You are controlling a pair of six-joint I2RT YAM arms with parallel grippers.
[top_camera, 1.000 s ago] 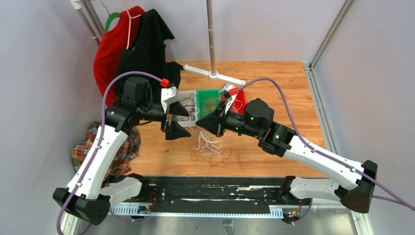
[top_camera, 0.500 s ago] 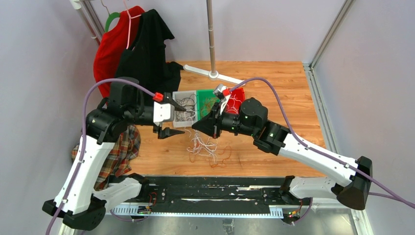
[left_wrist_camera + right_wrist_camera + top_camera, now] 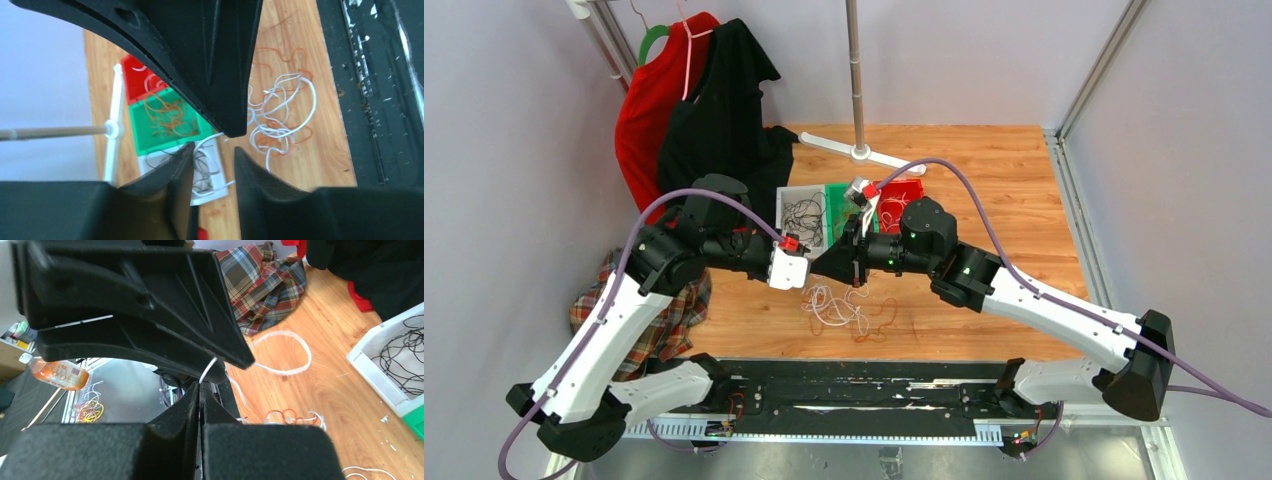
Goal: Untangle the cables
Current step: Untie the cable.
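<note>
So, the cables [image 3: 844,308] sit in a loose white/orange tangle on the table [image 3: 1024,200] just below both tips. Job looks approx. half done: some lie in the white bin [image 3: 370,371], green bin [image 3: 142,136] & red bin [image 3: 132,80] beyond, the right gripper [image 3: 200,386] is pressed shut on one white strand [image 3: 208,371], and the left gripper [image 3: 212,148] has its jaws apart beside it.

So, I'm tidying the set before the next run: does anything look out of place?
A plaid cloth lies crumpled at the left edge of the table, unrelated clutter. White and orange cables sprawl tangled on the wood, outside the white bin.
</note>
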